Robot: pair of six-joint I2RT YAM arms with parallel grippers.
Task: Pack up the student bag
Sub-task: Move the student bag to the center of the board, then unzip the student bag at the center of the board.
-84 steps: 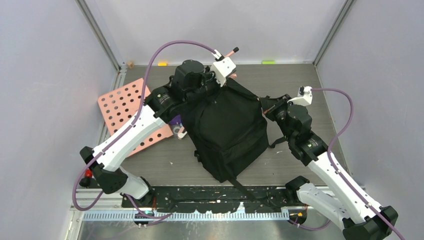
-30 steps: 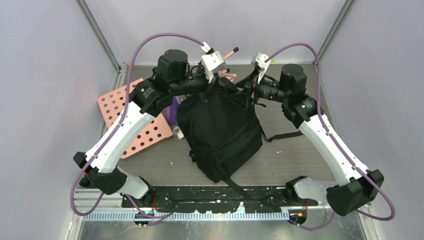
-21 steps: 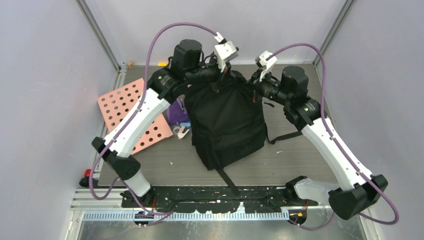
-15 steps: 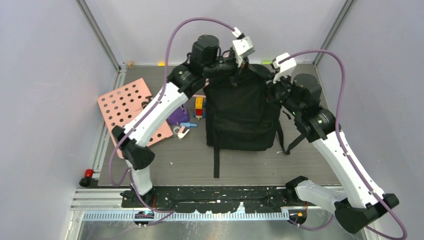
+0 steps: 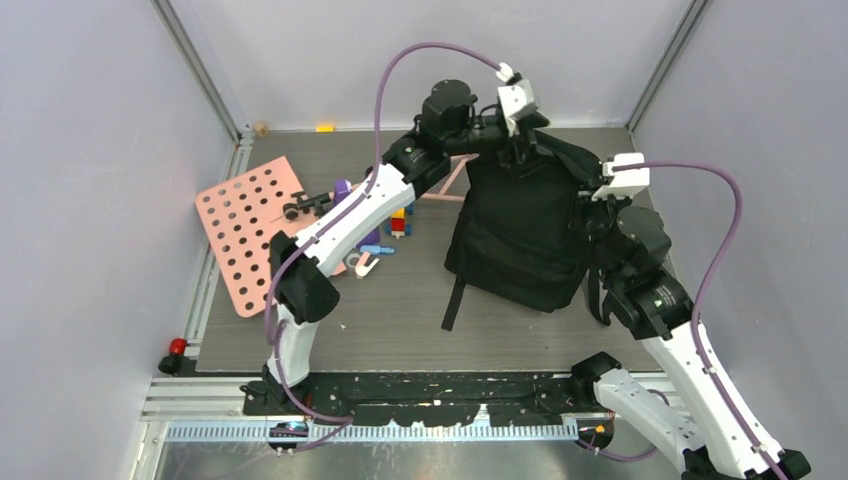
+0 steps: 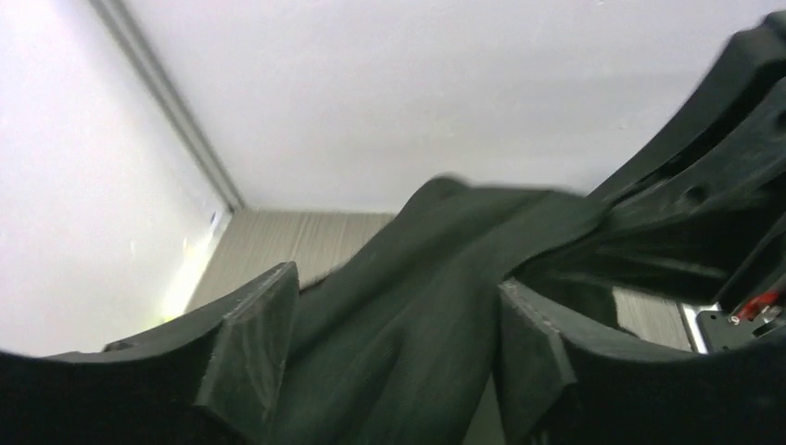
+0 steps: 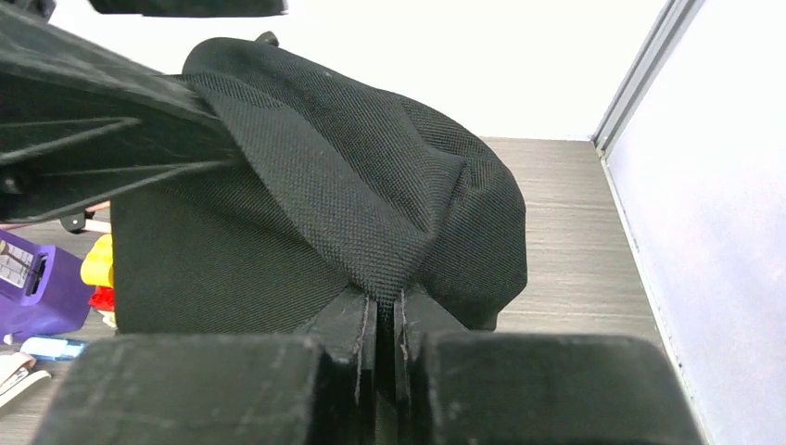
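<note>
at the right half of the table (image 5: 400, 310), grey with a fine wood-grain lining: student bag (image 5: 520, 235), black, soft and slumped, its top bunched toward the far wall. one flat webbing strap trails from its near left corner onto the table.

right claw (image 7: 382, 306): clenched on the student bag. the two blocky black fingers meet on a pinched fold of coarse woven fabric, and the weave shows as small, even grains. the cloth domes up behind the pinch in a rounded hump.

left claw (image 6: 397, 289): released. the wedge-shaped matte fingers stand apart at the bag's far top, and a smooth dark fold runs through the gap. i cannot tell whether the cloth touches either finger.

left of the bag: pink pegboard (image 5: 245, 230), flat, rigid, with rows of round holes; purple box (image 7: 28, 278), square-edged; yellow brick (image 7: 97, 261), glossy plastic, just beside it.
</note>
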